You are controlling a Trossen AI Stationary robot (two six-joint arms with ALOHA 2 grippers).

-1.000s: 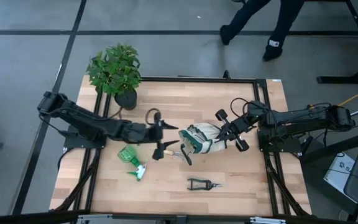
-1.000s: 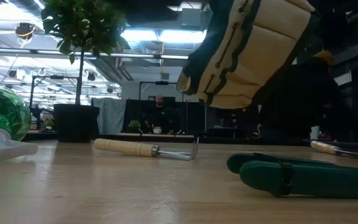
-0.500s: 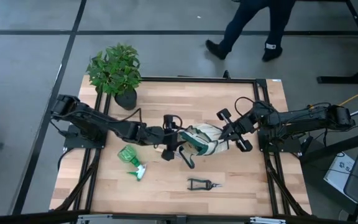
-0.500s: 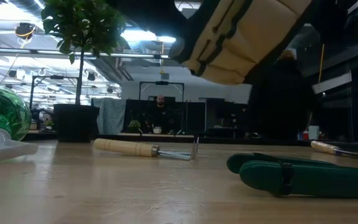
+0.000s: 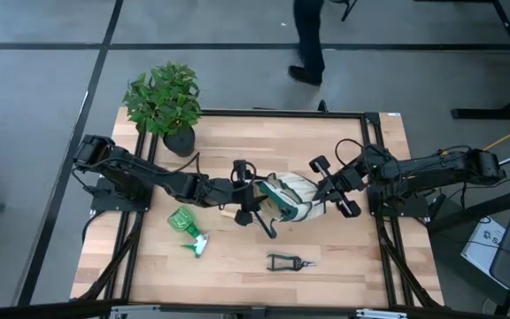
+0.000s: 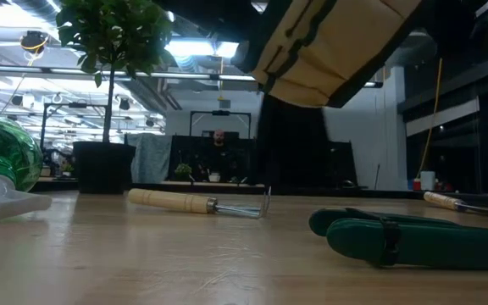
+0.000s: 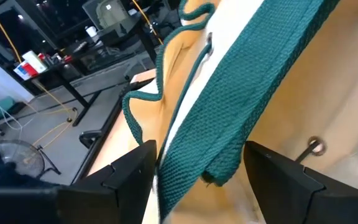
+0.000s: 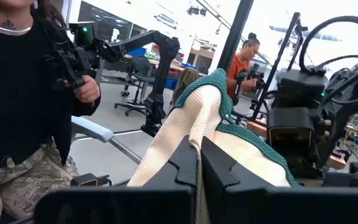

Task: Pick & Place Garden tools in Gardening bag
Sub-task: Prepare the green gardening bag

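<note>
Presently, the gardening bag (image 5: 292,197) is held clear of the worktop (image 5: 343,257) near its middle, between the two hands. The right hand (image 5: 328,189) is pressed together on the bag's cream fabric at its far end; the right wrist view shows the two dark fingers (image 8: 185,165) closed with the cloth (image 8: 194,124) pinched between them. The left hand (image 5: 251,201) is at the bag's mouth, its fingers partly open; in the left wrist view a dark green strap (image 7: 241,106) runs between the two fingers (image 7: 120,177), but whether they touch it cannot be told.

In the low view the bag (image 6: 329,42) hangs overhead, tilted, with nothing beneath it touching it.

Other tools lie on the worktop (none in either hand). The wooden-handled rake (image 6: 200,203) lies flat, below the raised bag in the low view. The pruning shears (image 5: 286,262) lie well apart from both hands, toward the near edge. The green spray bottle (image 5: 187,227) lies on its side near the left hand, on the left arm's near side. The shears' dark green handles lie flat close to the low camera.

The potted plant (image 5: 166,102) stands at the far left corner, well behind the left arm.
</note>
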